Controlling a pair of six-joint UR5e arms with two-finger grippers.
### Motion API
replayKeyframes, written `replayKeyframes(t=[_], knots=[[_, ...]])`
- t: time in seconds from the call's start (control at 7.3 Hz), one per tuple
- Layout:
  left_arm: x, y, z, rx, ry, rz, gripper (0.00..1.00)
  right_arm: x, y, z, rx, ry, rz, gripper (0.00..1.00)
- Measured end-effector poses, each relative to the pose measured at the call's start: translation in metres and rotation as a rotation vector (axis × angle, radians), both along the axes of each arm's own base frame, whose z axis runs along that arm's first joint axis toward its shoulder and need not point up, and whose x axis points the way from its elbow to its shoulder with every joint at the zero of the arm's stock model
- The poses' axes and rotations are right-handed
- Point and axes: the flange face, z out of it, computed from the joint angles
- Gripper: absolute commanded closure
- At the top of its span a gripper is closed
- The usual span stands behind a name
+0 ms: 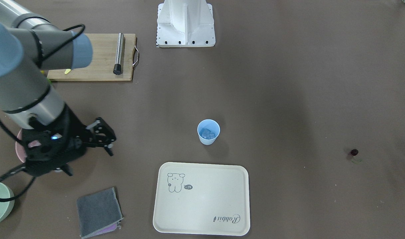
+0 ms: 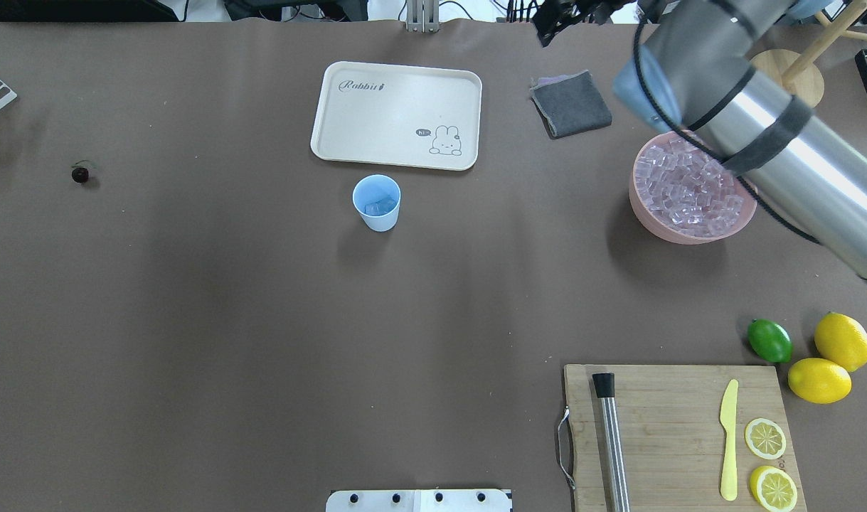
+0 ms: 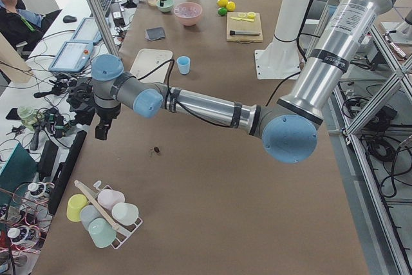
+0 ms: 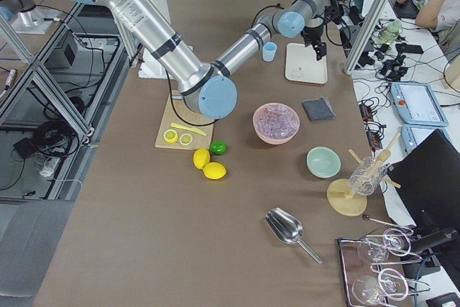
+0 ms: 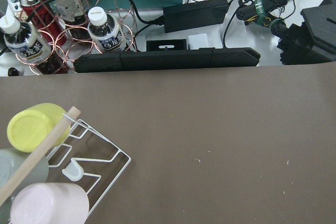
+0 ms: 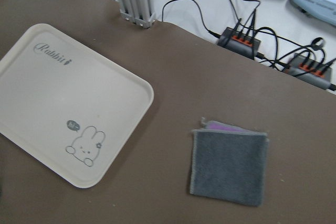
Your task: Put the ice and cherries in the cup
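Observation:
The light blue cup point(image 1: 208, 132) stands upright mid-table, just on the robot's side of the cream tray; it also shows in the overhead view point(image 2: 377, 202). A few clear ice cubes point(image 1: 208, 134) lie in it. Many more ice cubes point(image 2: 689, 192) fill the pink bowl point(image 2: 643, 213). One dark cherry point(image 2: 80, 174) lies alone far to the left, but far to the right in the front view point(image 1: 354, 152). My right gripper point(image 1: 99, 154) hangs empty above the table between the pink bowl and the grey cloth, its jaws apart. My left gripper point(image 3: 101, 132) hovers near the table's left edge beyond the cherry; it is empty, but I cannot tell whether it is open or closed.
A cream tray point(image 1: 202, 199) and a folded grey cloth point(image 1: 99, 212) lie at the far side. A cutting board point(image 2: 678, 434) holds a steel muddler point(image 2: 611, 441), a yellow knife and lemon slices. A lime point(image 2: 769, 340) and lemons lie beside it. A cup rack point(image 5: 79, 166) sits below the left wrist.

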Motion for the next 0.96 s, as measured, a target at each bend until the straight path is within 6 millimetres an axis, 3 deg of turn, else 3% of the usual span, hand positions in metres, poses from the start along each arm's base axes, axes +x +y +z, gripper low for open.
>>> replayKeyframes(t=[0.14,0.27,0.41,0.68,0.96], knots=[[0.033,-0.003,-0.003,0.006,-0.002,0.051,0.02,0.057,0.003,0.013,-0.029,0.012,0.027,0.0],[0.059,-0.006,-0.005,0.009,-0.002,0.089,0.02,0.102,0.012,0.029,-0.069,0.011,0.055,0.0],[0.083,-0.006,-0.005,0.011,-0.001,0.122,0.02,0.134,0.023,0.047,-0.117,-0.001,0.071,0.0],[0.124,0.001,0.0,0.006,-0.001,0.181,0.03,0.165,0.04,0.08,-0.179,-0.018,0.087,0.0],[0.139,0.011,0.02,-0.025,-0.007,0.204,0.04,0.171,0.046,0.094,-0.197,-0.012,0.096,0.0]])
